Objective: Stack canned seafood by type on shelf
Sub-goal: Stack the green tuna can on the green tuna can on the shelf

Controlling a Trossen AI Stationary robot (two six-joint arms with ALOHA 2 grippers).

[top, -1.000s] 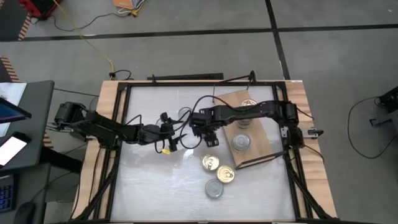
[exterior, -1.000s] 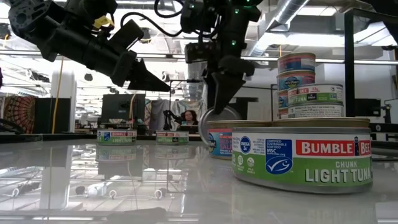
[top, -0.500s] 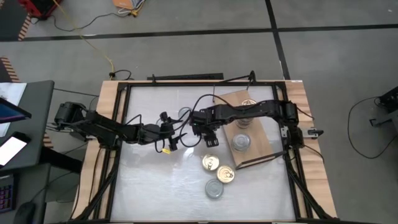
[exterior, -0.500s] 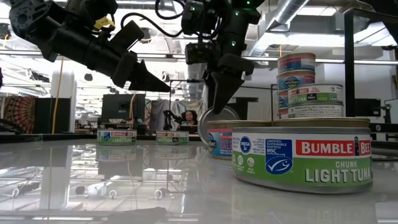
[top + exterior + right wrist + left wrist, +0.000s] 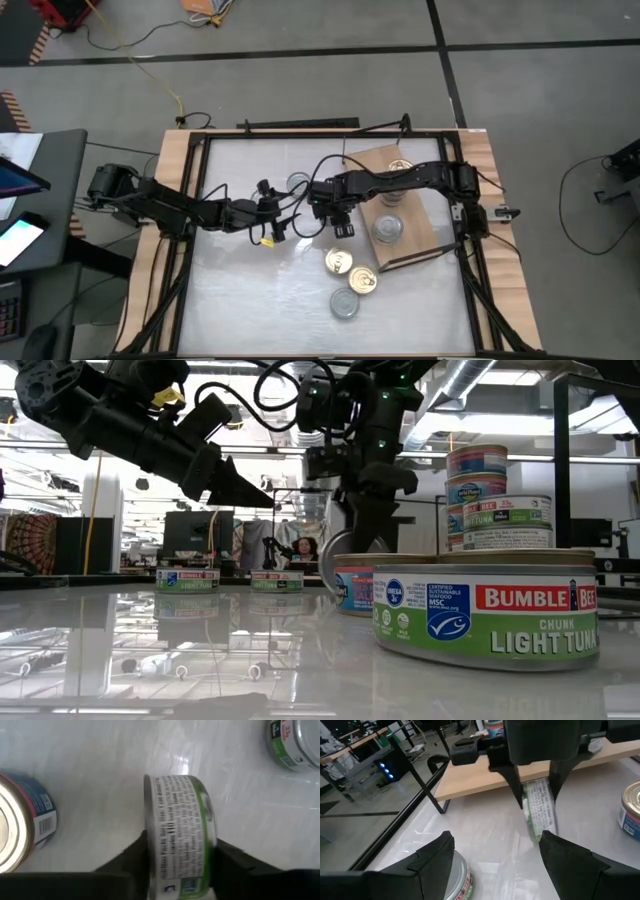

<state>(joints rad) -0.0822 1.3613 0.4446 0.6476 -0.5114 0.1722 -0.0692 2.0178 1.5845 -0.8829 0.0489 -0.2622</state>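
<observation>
**Operator:** Right wrist view gives me what the overhead cannot: my right gripper has its dark fingers clamped on a green-labelled round metal tin, standing on its edge on the white tabletop. From above that tin is hidden under the arm.

**Spotter:** And the left side?

**Operator:** My left gripper hangs with fingers wide apart, holding nothing, near the right one and pointed at it. Its wrist view shows the gripped tin from the side, with the light-brown wooden board just behind.

**Spotter:** Room to move?

**Operator:** In the high view the board lies against the table's right rim, with a silver-lidded tin on it and more tins partly under my right arm. Open white surface spreads toward the left arm. Three loose tins sit close by: two gold-lidded tins and a grey-lidded tin. A blue-labelled tin stands just beside the gripped one.
</observation>
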